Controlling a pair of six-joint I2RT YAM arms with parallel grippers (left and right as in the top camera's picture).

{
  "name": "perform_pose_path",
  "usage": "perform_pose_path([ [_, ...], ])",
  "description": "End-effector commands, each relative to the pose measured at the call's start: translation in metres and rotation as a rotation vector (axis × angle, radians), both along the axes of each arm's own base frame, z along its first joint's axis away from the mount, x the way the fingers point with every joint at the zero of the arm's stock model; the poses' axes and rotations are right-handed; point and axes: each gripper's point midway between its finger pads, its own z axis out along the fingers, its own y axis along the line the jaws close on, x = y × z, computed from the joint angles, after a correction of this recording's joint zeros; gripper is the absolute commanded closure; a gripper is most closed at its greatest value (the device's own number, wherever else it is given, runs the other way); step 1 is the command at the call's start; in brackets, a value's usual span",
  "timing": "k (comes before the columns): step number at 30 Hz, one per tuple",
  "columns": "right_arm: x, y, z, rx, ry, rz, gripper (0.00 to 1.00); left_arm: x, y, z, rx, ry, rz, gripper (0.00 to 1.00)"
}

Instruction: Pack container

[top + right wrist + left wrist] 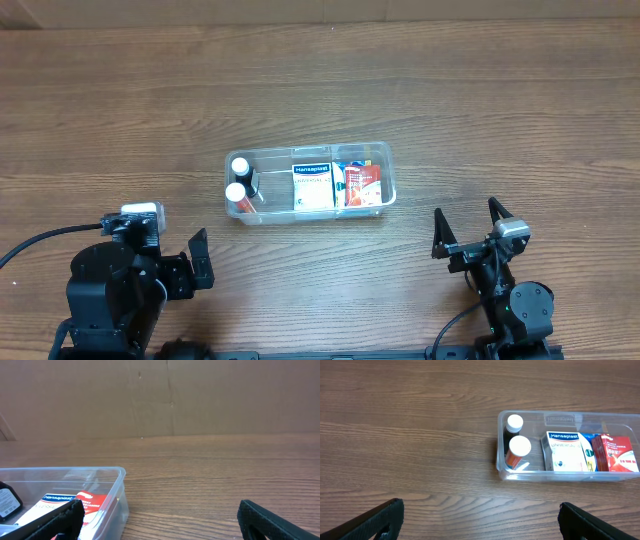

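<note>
The clear plastic container (385,175) sits at the table's middle. Inside it stand two white-capped bottles (238,180) at its left end, a white Hansaplast box (312,186) in the middle and a red box (360,184) at its right end. The container also shows in the left wrist view (560,476) and in the right wrist view (117,495). My left gripper (198,262) is open and empty, near the front edge, left of the container. My right gripper (470,228) is open and empty, in front of and to the right of the container.
The table (480,90) is brown wood grain. A brown cardboard wall (165,397) stands behind the table in the right wrist view.
</note>
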Motion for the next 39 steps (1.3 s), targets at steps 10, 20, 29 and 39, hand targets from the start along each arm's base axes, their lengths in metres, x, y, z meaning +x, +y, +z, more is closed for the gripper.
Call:
perform_pose_path([
  [10,-0.001,0.001,0.005,-0.007,-0.023,0.009,0.0,-0.003,-0.001,-0.003,-0.017,0.008,0.005,0.0],
  [20,-0.001,0.001,0.005,-0.007,-0.023,0.009,0.0,0.06,-0.012,-0.072,-0.044,-0.551,-0.053,0.0],
  [29,-0.001,0.001,0.005,-0.006,-0.023,0.009,0.0,0.06,-0.008,-0.102,0.05,-0.63,-0.062,0.0],
  [39,-0.001,0.001,0.005,-0.007,-0.023,0.009,0.0,0.06,-0.008,-0.102,0.05,-0.631,-0.062,0.0],
])
